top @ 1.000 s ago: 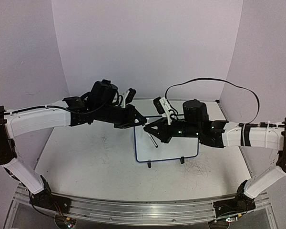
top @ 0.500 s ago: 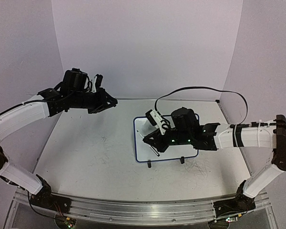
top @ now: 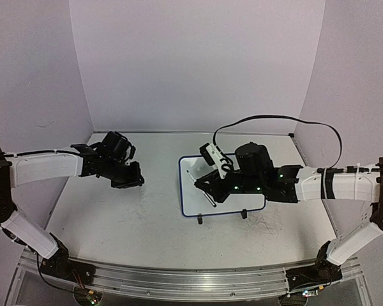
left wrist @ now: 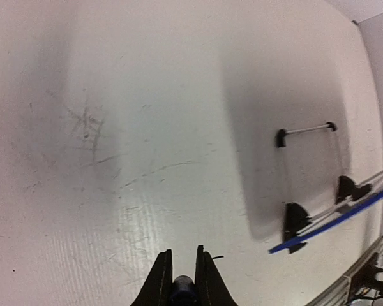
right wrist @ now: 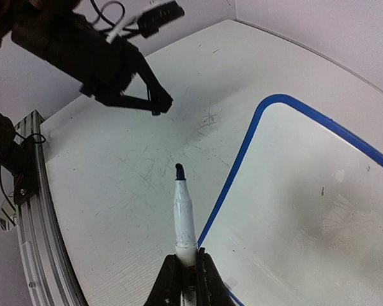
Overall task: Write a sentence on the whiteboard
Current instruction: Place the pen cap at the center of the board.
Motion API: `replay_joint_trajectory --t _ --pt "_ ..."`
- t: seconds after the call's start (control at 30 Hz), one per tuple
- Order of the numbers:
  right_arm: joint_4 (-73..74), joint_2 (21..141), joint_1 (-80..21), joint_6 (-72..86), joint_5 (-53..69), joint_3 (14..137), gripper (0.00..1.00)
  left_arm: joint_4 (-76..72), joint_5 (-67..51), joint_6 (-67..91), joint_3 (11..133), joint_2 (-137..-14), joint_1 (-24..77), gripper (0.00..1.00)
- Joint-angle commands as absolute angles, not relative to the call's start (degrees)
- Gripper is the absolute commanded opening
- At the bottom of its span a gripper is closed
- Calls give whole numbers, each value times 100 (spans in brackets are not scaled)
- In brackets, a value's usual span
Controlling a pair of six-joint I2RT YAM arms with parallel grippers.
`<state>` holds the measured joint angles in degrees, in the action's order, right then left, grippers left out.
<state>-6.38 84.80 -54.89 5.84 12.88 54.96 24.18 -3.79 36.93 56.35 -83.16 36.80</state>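
The whiteboard (top: 190,205) lies on the table right of centre, white with a thin blue frame (right wrist: 243,152) and two black clip feet. No handwriting shows on it, only faint smudges. My right gripper (top: 204,190) is shut on a white marker (right wrist: 185,213) with a bare dark tip. It holds the marker above the board's left edge (top: 180,191), tip off the surface. My left gripper (top: 138,181) hangs low over the table left of the board, shut on a small dark blue marker cap (left wrist: 182,290). The left gripper (right wrist: 158,102) also shows in the right wrist view.
The grey-white tabletop (left wrist: 147,127) carries faint scribble scratches. In the left wrist view the board's blue edge (left wrist: 332,220) and a black clip foot (left wrist: 295,220) lie to the right. An aluminium rail (top: 179,280) runs along the near table edge. A black cable (top: 293,121) arcs over the right arm.
The two grippers were together above the board. My left arm has swung away left and come down low over the table. My right gripper has moved down over the board's left edge with the marker.
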Motion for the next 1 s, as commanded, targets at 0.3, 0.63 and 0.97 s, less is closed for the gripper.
replay_joint_trajectory --t 0.3,0.63,0.97 --pt "-934 8139 -5494 828 1349 5288 0 935 1526 3197 4679 -8882 3951 15" --pt "-1126 8357 -5562 1013 1546 5249 0 368 2066 3023 4755 -9694 3995 14" --pt "-1284 8534 -5654 1082 1572 5242 0 325 2273 3024 4621 -9745 4132 36"
